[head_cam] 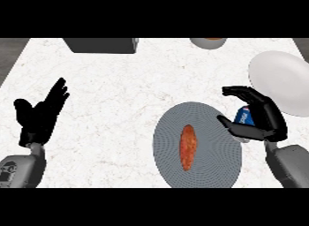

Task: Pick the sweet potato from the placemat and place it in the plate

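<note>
Forearms enter from the lower edge, one at each side. Your right hand hangs at the right rim of the round grey placemat, fingers and thumb spread apart and curved, closed on nothing; a small blue object shows in the gap, and whether the hand touches it is unclear. The sweet potato lies mid-mat, just left of that hand, its long axis running near to far. Your left hand rests open, fingers up, well apart at the left. Farther off, right, sits the white plate. Your right hand looks much the nearer for the pick.
</note>
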{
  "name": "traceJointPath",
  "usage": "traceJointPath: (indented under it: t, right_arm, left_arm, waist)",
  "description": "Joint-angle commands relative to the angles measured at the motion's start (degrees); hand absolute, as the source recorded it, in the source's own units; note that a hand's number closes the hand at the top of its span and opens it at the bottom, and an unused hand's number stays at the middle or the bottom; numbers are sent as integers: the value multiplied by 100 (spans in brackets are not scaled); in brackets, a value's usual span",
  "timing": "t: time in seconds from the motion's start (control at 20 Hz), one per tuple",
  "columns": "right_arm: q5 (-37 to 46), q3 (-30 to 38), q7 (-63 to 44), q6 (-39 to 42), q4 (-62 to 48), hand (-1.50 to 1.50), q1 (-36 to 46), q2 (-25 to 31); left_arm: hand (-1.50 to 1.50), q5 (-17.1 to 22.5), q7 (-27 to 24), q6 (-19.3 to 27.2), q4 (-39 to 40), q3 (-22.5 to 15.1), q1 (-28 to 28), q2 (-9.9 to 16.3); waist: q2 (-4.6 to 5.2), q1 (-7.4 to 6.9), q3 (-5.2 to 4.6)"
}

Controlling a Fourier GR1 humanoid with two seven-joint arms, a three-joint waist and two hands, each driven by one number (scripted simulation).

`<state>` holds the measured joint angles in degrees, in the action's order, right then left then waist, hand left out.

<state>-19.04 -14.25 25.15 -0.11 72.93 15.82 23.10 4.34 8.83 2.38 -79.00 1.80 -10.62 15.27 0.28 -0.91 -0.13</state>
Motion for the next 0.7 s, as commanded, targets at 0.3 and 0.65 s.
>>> traceJointPath:
  t: [0.3, 0.65]
  right_arm:
    - [1665, -767, 1716, 441, -1613, -150, -108, 80]
    - [2195, -683, 753, 639, -1322, -150, 280, 175]
  left_arm:
    - [0, 18, -24, -166, -192, -14, 218, -21]
    - [0, -147, -65, 21, 86, 69, -18, -239]
  waist:
    - [-22, 19, 15]
    - [-28, 80, 12]
